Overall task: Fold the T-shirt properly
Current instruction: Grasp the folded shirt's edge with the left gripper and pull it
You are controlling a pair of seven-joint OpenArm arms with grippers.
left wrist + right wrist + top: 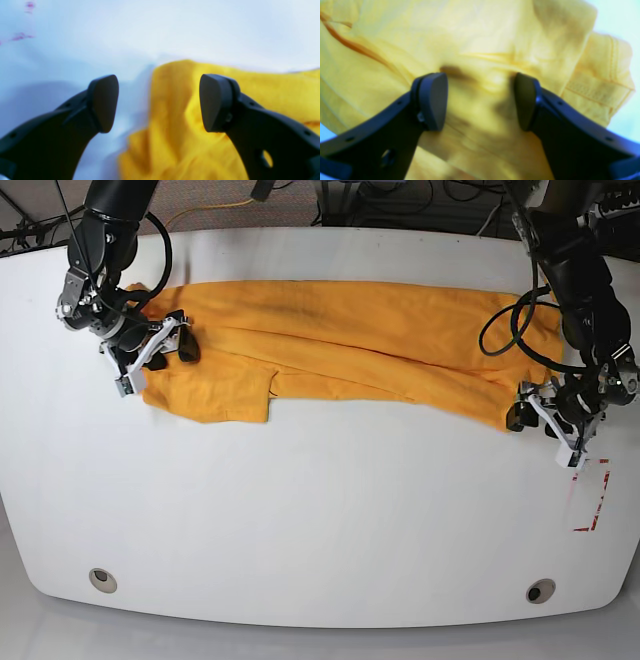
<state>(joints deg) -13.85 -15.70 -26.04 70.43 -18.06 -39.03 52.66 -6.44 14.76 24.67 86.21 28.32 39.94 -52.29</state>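
Note:
The orange-yellow T-shirt point(340, 330) lies stretched in a long band across the white table point(320, 510), with a short sleeve point(215, 395) hanging out toward the front at its left end. My right gripper point(158, 360) stands open over that left end. In the right wrist view its fingers point(433, 101) straddle rumpled cloth point(480, 37) without pinching it, and a hemmed sleeve point(597, 87) lies to the right. My left gripper point(545, 430) is open at the shirt's right end. Its fingertips point(215, 102) straddle the shirt's edge point(175, 105).
Red marks point(590, 495) sit on the table just in front of my left gripper, and show as magenta smudges point(22, 36) in the left wrist view. Two small round holes point(100, 580) point(540, 590) lie near the table's front edge. Cables hang behind the table.

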